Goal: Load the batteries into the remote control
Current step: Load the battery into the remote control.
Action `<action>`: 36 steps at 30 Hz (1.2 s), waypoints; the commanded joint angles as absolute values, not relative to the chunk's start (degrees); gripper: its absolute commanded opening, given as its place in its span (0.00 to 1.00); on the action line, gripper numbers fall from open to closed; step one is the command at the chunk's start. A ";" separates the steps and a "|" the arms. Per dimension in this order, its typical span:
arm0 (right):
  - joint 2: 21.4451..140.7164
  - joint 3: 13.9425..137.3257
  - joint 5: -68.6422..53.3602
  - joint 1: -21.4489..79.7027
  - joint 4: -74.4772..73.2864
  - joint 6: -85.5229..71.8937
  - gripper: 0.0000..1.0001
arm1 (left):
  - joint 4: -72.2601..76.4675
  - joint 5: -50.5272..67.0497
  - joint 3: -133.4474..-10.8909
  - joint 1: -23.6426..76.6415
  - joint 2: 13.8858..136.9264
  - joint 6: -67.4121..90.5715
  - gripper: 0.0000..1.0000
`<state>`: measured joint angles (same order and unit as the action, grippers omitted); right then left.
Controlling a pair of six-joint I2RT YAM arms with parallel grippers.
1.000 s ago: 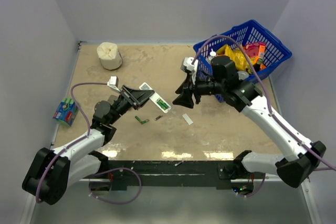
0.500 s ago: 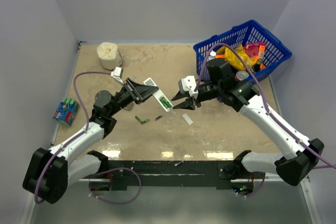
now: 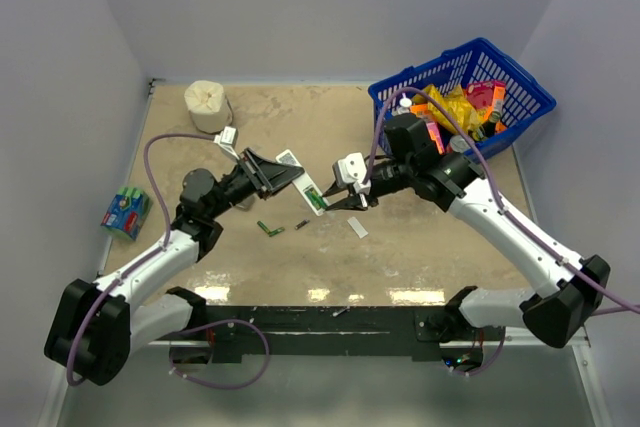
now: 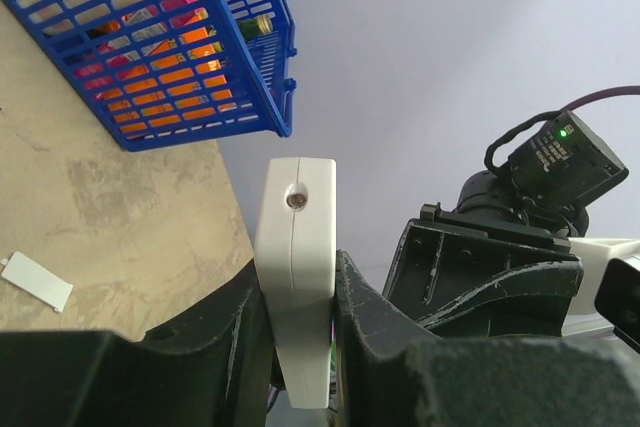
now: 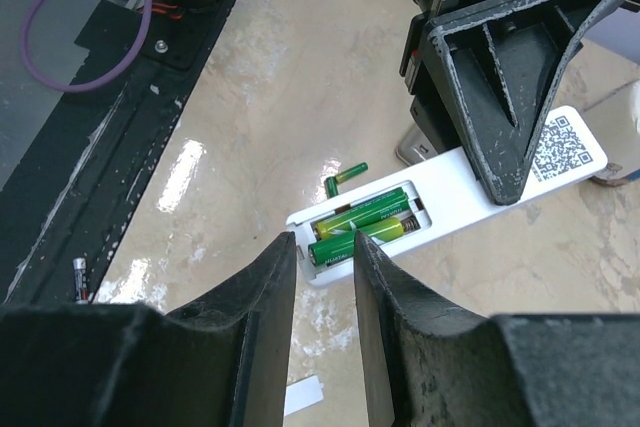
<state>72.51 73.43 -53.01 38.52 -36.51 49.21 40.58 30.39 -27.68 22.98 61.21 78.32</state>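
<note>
- Your left hand is clamped on the remote control and holds it over the middle of the counter, with the open battery bay turned upward.
- In the left wrist view the remote shows end-on, squeezed edgewise between the two fingers.
- Two green batteries lie side by side in the bay at the remote's free end.
- Your right hand sits right at that end, its fingers a narrow gap apart over the nearer cell. I cannot tell whether they pinch it or only stand above it.
- Loose green cells lie on the counter just in front of the remote, with a dark cell beside them.
- The white back cover lies flat on the counter, near the right hand.
- The blue basket stands at the far right corner.
- A shrink-wrapped battery pack sits at the left edge, and a white roll stands far left.
</note>
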 commanded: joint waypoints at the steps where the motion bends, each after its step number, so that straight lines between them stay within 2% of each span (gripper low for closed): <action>1: 73.21 75.50 -52.38 39.29 -36.91 51.06 0.32 | 44.37 32.25 -30.06 22.76 62.05 79.54 0.00; 26: 75.94 73.21 -50.45 40.08 -35.60 50.98 0.26 | 50.00 33.48 -29.71 22.68 63.54 82.70 0.00; 36: 75.68 70.32 -44.57 41.57 -31.12 49.39 0.15 | 54.49 34.45 -29.35 22.68 63.81 85.43 0.00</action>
<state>75.46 72.36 -49.71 41.25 -33.15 50.17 45.98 32.45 -27.64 22.74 64.84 81.41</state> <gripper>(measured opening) 0.187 0.298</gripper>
